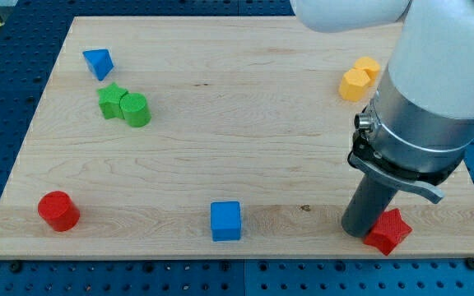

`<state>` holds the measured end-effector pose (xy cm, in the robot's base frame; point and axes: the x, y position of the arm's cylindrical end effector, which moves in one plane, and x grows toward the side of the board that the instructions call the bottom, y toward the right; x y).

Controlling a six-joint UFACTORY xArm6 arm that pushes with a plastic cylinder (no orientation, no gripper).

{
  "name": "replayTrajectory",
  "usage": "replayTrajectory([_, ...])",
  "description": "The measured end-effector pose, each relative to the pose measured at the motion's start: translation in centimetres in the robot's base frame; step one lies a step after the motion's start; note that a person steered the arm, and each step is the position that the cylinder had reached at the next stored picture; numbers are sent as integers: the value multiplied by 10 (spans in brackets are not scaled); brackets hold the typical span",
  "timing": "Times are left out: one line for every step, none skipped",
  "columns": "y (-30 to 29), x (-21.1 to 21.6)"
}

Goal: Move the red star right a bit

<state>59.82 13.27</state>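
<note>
The red star [388, 232] lies near the view's bottom right corner of the wooden board [245, 131]. My tip [359, 232] stands on the board right against the star's left side, touching it or nearly so. The thick dark rod and the grey and white arm rise from there toward the view's top right and hide part of the board behind them.
A blue cube [225, 220] sits at the bottom middle, a red cylinder [58, 210] at the bottom left. A blue triangle [98, 62], a green star [112, 101] and a green cylinder [136, 109] are at the top left. Two yellow blocks [359, 79] are at the top right.
</note>
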Motion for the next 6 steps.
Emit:
replayTrajectory([-15,0])
replayTrajectory([-14,0])
replayTrajectory([-4,2])
replayTrajectory([7,13])
replayTrajectory([7,21])
replayTrajectory([7,20])
